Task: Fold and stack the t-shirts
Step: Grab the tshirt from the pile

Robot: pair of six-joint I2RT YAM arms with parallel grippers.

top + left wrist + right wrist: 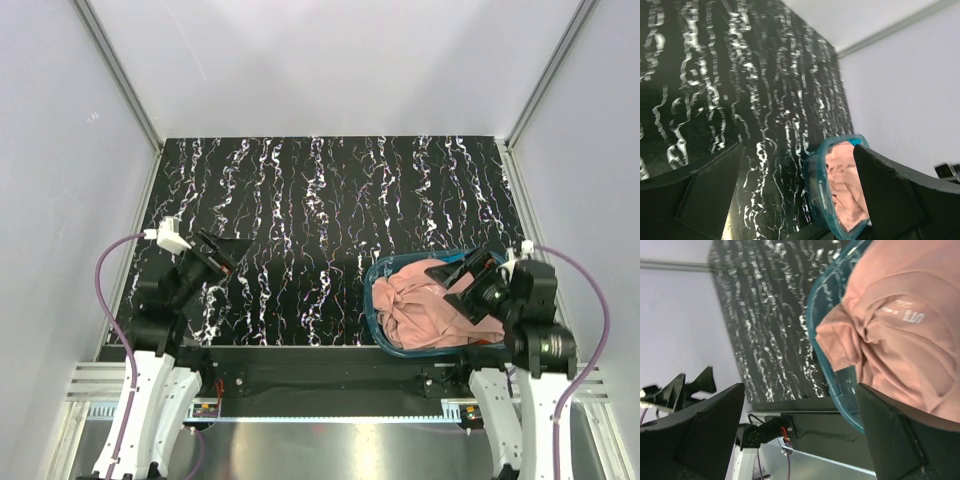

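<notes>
A dusty-pink t-shirt (pixel 425 305) lies crumpled in a translucent blue tub (pixel 376 300) at the near right of the mat. It also shows in the right wrist view (pixel 900 325), with small pale print on it, and in the left wrist view (pixel 842 182). The blue and orange-red shirts are not in view. My right gripper (pixel 462 281) hangs open and empty just over the tub's right side, above the pink shirt. My left gripper (pixel 216 254) is open and empty over the near left of the mat, far from the tub.
The black, white-veined mat (pixel 320 200) covers the table between white walls. The tub's rim (pixel 822 352) reaches close to the mat's near edge. The arms' mounting rail (pixel 330 385) runs along the front.
</notes>
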